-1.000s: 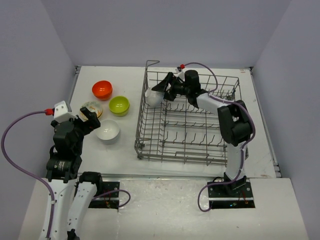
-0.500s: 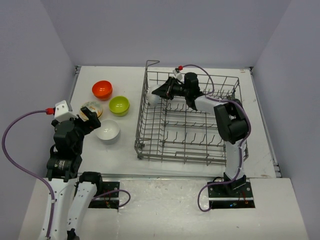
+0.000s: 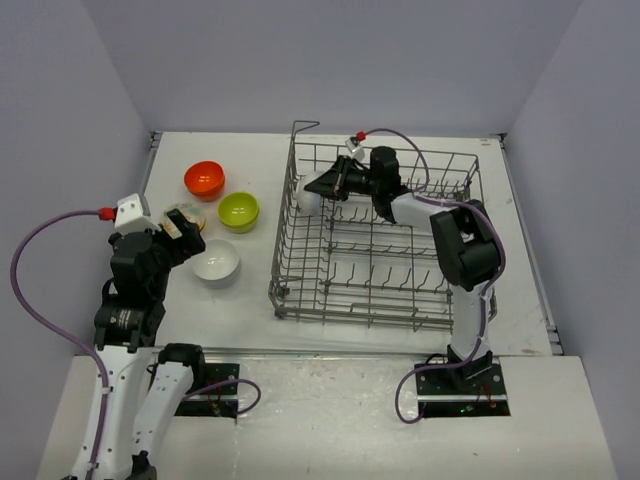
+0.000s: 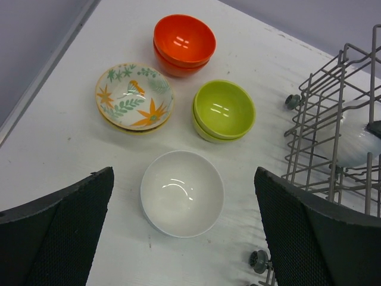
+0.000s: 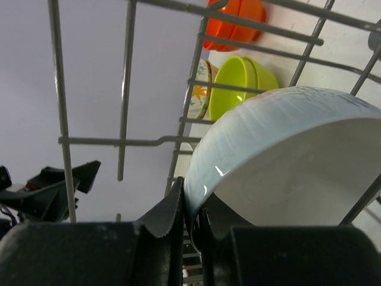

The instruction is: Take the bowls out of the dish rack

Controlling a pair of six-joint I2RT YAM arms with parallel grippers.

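The grey wire dish rack [image 3: 277, 292] stands right of centre on the table. A white bowl [image 3: 306, 193] leans on its side at the rack's far left corner, and my right gripper [image 3: 325, 185] is shut on its rim. In the right wrist view both pads pinch that bowl's [image 5: 286, 173] edge at my right gripper [image 5: 191, 217]. On the table left of the rack stand orange-red bowls [image 3: 204, 178], lime-green bowls [image 3: 239, 210], patterned bowls [image 3: 184, 215] and a white bowl [image 3: 216, 262]. My left gripper [image 4: 183, 179] hangs open above that white bowl [image 4: 182, 202], holding nothing.
The rack's taller corner post [image 3: 300, 128] rises at its far left. Rows of upright tines fill the rack floor [image 3: 390, 265]. Rack wheels [image 4: 258, 261] stick out toward the bowls. The table's left edge [image 4: 41, 77] meets a wall.
My right gripper has closed on the rim of the white bowl in the rack. My left arm has shifted slightly, still open.
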